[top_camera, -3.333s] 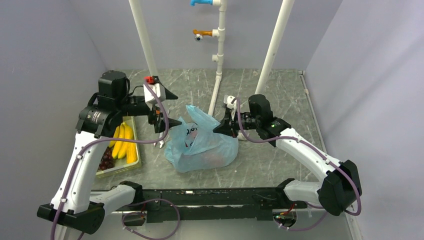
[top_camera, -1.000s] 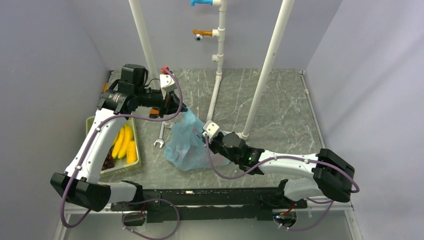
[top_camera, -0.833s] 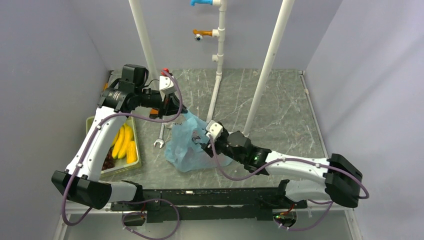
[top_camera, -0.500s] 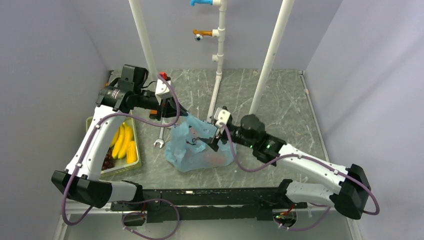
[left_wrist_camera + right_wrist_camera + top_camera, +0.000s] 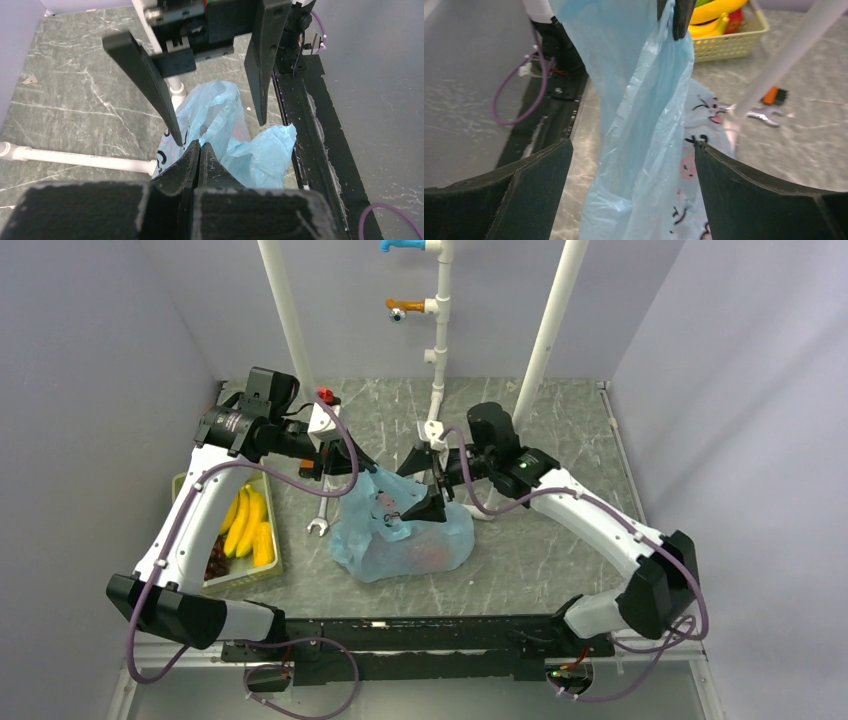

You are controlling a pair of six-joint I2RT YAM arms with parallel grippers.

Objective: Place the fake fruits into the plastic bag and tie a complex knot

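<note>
Plastic bag [image 5: 400, 540] at mid-tabletop [image 5: 560, 440], its light-blue neck lifted by the left end effector [image 5: 350, 466], whose fingers are pinched shut on one top flap. The right end effector [image 5: 421, 485] is spread wide, one finger on either side of the hanging neck, gripping nothing. A reddish tint low in the bag suggests fruit inside. Bananas [image 5: 248, 525] and a grape bunch [image 5: 212, 560] lie in the yellow basket [image 5: 276, 558] at left. The film looks thin, limp and slippery, light even when loaded, and likely to tear under a hard pull. The best hold is on gathered plastic just below the left pinch. A wrench [image 5: 320, 515] lies just beside the bag, and white pipes [image 5: 437, 410] standing close behind limit the arms' swing.
</note>
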